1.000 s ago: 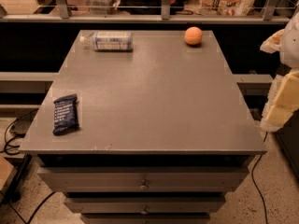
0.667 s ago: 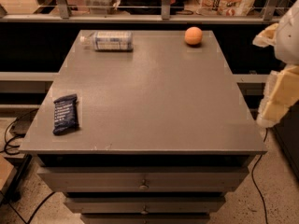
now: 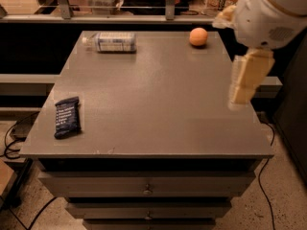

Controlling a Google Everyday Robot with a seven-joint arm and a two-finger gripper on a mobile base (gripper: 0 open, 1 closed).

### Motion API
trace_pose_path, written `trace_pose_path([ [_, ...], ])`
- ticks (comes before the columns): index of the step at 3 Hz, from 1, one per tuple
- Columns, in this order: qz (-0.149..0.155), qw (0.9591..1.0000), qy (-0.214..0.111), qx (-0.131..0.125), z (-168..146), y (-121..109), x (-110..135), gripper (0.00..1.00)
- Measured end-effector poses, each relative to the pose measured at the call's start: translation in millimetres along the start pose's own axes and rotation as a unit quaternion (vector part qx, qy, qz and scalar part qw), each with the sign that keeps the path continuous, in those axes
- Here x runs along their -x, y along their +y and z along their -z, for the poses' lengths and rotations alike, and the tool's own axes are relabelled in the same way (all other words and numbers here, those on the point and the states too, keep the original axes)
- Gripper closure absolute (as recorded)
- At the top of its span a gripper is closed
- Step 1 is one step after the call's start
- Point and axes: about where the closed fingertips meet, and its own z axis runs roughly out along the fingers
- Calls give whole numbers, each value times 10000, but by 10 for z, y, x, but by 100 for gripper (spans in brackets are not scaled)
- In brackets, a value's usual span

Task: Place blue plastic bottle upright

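blue plastic bottle point(image 3: 112, 42) on its side, far-left corner of table point(image 3: 158, 95) | gripper point(image 3: 243, 80) over right edge, well apart, opening: fully open, nothing seen held | risk: an off-centre touch could roll the bottle off the far edge

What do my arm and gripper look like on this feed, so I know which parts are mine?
The arm is a rounded white housing with a thin tan band and a small patch of dots. The gripper, at the table's right edge, is blocky and pale cream.
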Motion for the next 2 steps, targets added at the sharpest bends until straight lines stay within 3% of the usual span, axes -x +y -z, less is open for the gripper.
trace_pose_path([
  [2,776,9965,-253,-158,-53,-443,660,0],
])
